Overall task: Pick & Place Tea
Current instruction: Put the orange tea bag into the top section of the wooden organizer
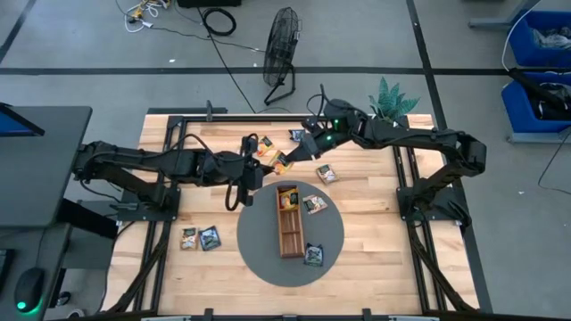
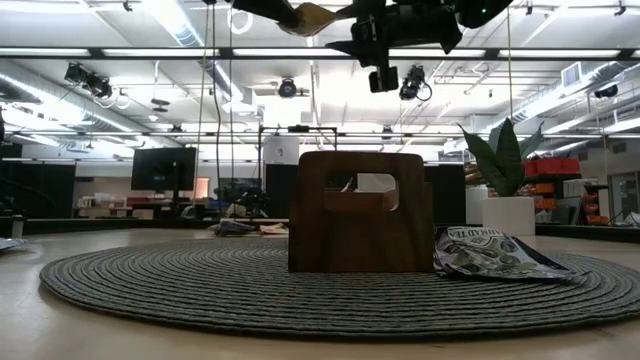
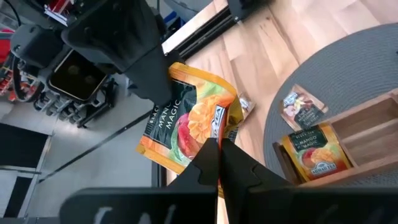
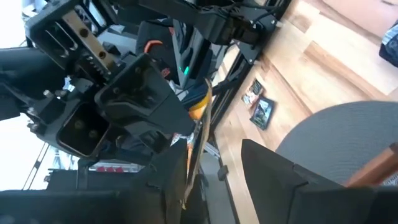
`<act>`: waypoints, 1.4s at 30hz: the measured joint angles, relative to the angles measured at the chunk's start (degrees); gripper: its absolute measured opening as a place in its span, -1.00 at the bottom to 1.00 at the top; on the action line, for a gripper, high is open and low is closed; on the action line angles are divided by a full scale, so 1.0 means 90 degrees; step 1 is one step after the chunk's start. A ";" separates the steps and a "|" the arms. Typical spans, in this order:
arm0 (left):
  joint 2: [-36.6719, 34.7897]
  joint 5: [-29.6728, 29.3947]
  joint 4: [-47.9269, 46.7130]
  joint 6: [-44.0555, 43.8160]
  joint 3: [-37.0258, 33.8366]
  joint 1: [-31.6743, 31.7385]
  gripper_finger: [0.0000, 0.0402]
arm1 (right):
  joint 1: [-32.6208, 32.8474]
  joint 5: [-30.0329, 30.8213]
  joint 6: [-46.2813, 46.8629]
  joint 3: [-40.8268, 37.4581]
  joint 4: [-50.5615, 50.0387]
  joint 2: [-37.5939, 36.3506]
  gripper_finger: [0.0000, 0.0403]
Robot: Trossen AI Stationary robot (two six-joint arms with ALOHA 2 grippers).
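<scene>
Above the table's far middle, the left gripper (image 1: 270, 166) and right gripper (image 1: 299, 152) meet over one orange sachet (image 3: 189, 121). The left jaws are pressed together, pinching its edge. The right jaws stand spread, with the sachet edge-on between its fingers (image 4: 273, 168). The tray (image 1: 288, 220) lies on a round grey mat (image 1: 259, 241), an orange sachet in its far compartment. Other sachets lie scattered on mat and table.

A lab: ceiling strip lights (image 2: 130, 50), monitors (image 2: 165, 168), blue storage bins (image 1: 542, 40).
</scene>
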 joint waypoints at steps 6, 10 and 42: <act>0.0000 0.0177 0.0050 0.0005 0.0000 0.0019 -0.99 | 0.0002 -0.0161 0.0000 0.0000 0.0038 -0.0001 -0.36; 0.0002 0.0189 0.0062 0.0005 0.0000 0.0021 -0.99 | 0.0035 -0.0229 -0.0026 0.0000 0.0042 -0.0001 -0.61; -0.0201 0.0225 0.0658 -0.4092 -0.1164 0.0017 -0.62 | 0.0595 0.3151 -0.0857 0.0005 -0.2902 -0.1828 -1.00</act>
